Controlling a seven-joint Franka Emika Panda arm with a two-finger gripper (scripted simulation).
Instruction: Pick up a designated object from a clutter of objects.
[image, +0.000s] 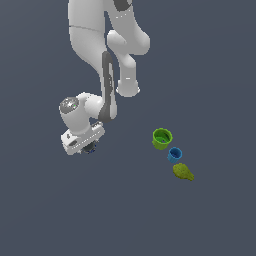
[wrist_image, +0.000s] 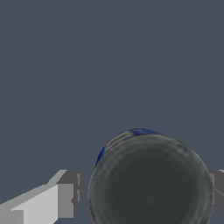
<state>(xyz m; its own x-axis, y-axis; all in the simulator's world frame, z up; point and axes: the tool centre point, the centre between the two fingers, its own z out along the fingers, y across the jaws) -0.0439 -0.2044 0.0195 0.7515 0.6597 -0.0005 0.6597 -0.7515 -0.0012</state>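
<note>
Tool (wrist_image: 144, 192) straddles blue can (wrist_image: 151, 183).

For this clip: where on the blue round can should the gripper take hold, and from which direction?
Across its round side wall, coming straight down from above. The blue can appears upright, its circular top facing the wrist camera, and the gripper already has a finger on either side. The curved wall probably offers two opposite contact spots.
</note>
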